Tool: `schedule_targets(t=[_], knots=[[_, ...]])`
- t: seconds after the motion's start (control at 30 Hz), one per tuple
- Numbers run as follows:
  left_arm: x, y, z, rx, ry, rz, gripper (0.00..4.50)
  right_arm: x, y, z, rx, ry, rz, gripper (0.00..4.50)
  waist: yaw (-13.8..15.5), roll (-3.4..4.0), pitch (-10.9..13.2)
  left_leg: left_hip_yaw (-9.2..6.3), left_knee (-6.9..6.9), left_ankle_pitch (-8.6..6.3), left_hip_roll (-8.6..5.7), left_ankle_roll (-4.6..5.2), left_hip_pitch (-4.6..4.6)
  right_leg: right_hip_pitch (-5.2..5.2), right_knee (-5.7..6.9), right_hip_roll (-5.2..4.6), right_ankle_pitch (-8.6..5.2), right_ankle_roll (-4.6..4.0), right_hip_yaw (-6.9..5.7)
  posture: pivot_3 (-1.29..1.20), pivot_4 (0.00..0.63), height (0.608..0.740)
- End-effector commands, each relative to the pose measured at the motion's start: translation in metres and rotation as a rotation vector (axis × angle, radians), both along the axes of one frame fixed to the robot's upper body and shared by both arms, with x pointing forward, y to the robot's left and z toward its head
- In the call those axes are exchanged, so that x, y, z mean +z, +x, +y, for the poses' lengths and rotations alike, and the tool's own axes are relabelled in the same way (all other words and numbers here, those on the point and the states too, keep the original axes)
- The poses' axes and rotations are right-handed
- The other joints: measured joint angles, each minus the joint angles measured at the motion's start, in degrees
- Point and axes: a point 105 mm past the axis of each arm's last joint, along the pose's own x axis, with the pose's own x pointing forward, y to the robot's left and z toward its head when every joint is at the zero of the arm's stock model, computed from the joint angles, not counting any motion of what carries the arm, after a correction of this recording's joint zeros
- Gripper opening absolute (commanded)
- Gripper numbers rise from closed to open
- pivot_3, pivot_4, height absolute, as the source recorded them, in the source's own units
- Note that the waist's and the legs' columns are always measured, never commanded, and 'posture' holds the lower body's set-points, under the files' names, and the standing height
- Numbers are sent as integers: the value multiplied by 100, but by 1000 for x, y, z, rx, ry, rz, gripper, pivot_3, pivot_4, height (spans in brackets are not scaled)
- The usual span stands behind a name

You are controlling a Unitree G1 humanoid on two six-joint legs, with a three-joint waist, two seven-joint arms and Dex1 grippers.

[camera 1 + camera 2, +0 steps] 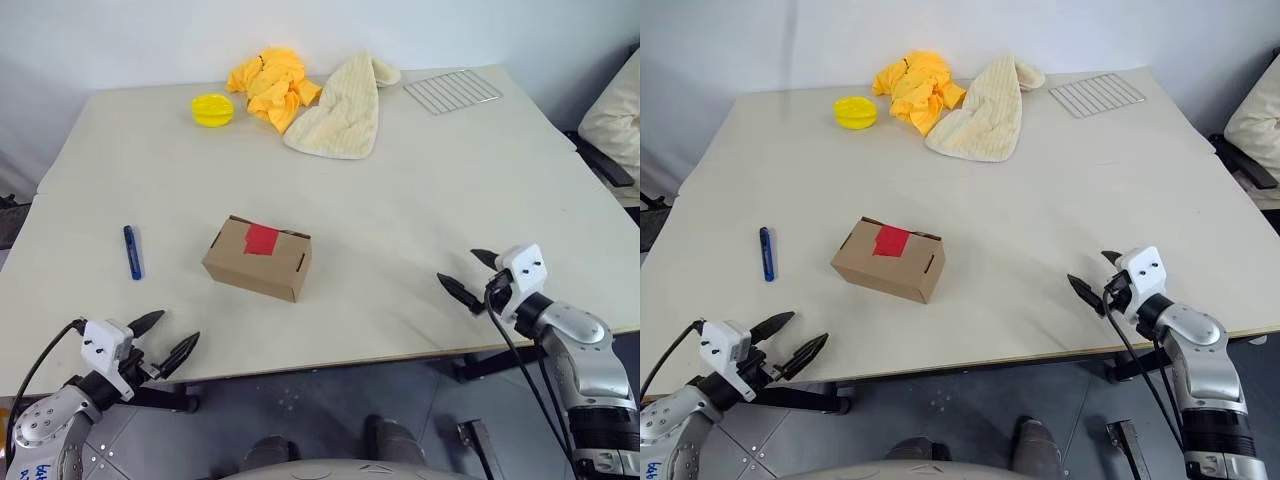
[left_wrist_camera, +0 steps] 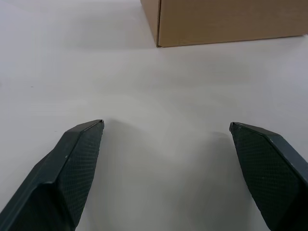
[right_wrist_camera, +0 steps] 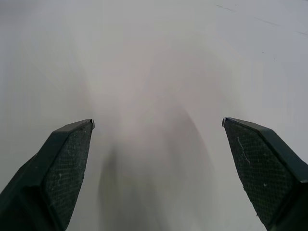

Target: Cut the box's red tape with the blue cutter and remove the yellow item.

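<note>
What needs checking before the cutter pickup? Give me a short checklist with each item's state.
1. Left gripper open and holding nothing: ok.
2. Right gripper open and holding nothing: ok.
3. Blue cutter lying free on the table, apart from the box, on the left gripper's side: ok.
4. Box closed, red tape uncut across the flap seam: ok.
5. Bare table between left gripper and cutter: ok.
6. Which end of the cutter carries the blade: cannot tell.
</note>
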Motion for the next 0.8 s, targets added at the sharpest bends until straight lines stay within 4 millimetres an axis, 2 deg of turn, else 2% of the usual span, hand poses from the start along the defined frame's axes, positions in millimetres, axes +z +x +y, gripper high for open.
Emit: schedule_targets(t=[0.03, 0.27, 0.4, 0.47, 0.6, 0.8], knots=[[9, 1, -4, -1, 8, -46, 4455, 14, 1, -3, -6, -9, -49, 4500, -1, 0, 0, 0, 0, 0, 0, 0, 0, 0, 0, 0, 0, 0, 0, 0, 150, 740], [12, 9, 5, 104, -32, 10, 4455, 16, 2, -1, -3, -1, -49, 4500, 3, -1, 0, 0, 4, 1, 0, -1, 3, 1, 7, 0, 0, 0, 3, 0, 150, 740], [23, 13, 5, 84, 81, -66, 4455, 16, 4, 5, -29, 67, 25, 4500, -1, -1, -1, 1, 5, 1, 0, -2, 4, -1, 12, 0, 0, 0, 4, 0, 150, 740], [29, 21, 11, 137, 102, -110, 4070, 16, 7, 10, -55, 60, 54, 4500, 2, -1, -1, 2, 5, 2, 0, -3, 4, -1, 13, 1, 0, 0, 4, 0, 150, 740], [31, 40, 12, 158, 77, -96, 2969, 25, 1, 35, 8, 10, 33, 3549, 23, -2, -2, 1, 11, 3, 0, -5, 5, -2, 23, 1, 0, -1, 6, 0, 150, 740], [42, 65, 10, 168, 67, -117, 1008, 29, -6, 78, 149, 37, 78, 1395, 16, -15, -9, 1, 11, 3, -1, -5, 4, -3, 25, 1, 0, -1, 3, 0, 150, 740]])
